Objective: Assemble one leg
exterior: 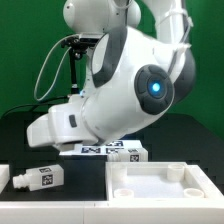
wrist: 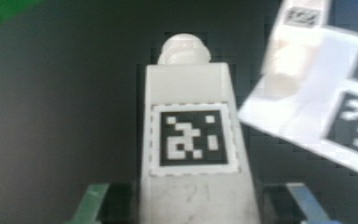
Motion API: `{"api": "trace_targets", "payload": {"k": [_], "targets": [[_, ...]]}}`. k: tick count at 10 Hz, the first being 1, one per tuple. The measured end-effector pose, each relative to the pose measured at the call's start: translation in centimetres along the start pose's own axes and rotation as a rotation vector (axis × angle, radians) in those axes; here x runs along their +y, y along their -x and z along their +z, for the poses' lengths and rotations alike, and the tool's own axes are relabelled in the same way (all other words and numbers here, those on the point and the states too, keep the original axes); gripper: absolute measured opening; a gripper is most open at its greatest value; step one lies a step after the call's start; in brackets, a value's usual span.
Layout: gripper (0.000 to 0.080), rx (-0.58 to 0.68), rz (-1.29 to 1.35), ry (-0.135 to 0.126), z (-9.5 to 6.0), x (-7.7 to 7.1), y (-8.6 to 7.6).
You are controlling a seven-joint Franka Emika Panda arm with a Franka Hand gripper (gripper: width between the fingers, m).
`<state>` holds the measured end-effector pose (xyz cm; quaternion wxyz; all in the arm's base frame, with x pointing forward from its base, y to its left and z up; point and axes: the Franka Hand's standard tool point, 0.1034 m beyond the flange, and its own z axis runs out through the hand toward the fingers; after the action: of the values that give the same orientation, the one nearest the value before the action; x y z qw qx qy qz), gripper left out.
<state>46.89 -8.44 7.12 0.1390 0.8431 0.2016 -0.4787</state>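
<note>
**Item 1: pincer [wrist: 197, 202].** My two fingers [wrist: 98, 203] stand apart in the wrist view, one on each side of the leg's tagged end. They are partly closed, and I clamp the block between them. In the exterior view my own arm hides the pincer.

**Item 2: leg [wrist: 194, 120].**
- Form: white oblong block lying lengthwise between my fingers, over the dark surface [wrist: 51, 110].
- Far end: narrows to a rounded stub that points away from me.
- Upper face: one black-and-white square tag in a white border, close to my fingers.

**Item 3: white tagged piece [wrist: 318, 90].** It is just beside the leg, blurred, and carries large square tags. I cannot tell what it is, nor whether it touches the leg.

**Item 4: exterior view, contents of the surface.**
- Lone leg [exterior: 35, 178]: lies flat towards the exterior view's left, tag facing the camera, well apart from the other parts.
- Marker board [exterior: 95, 150]: lies under my arm.
- Tagged white block [exterior: 130, 152]: just beside the marker board.
- Rimmed tray-like panel [exterior: 160, 195]: lies towards the exterior view's right, near the front.

I cannot tell which of these exterior-view pieces is the leg between my fingers.
</note>
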Motion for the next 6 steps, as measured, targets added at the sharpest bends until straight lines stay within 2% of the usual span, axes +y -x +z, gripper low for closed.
{"api": "trace_targets", "payload": {"k": [1,2,3,5,6], "targets": [[0.0284,0.046,0.018,-0.026,-2.7,-0.3,1.1],[0.0284,0.068,0.027,-0.022,-4.3,0.1,1.7],[0.0284,0.152,0.03,0.007,-4.7,1.0,0.2],[0.0284,0.314,0.03,0.021,-5.1,1.2,0.4],[0.0284,0.357,0.092,-0.012,-5.2,0.4,0.4]]}}
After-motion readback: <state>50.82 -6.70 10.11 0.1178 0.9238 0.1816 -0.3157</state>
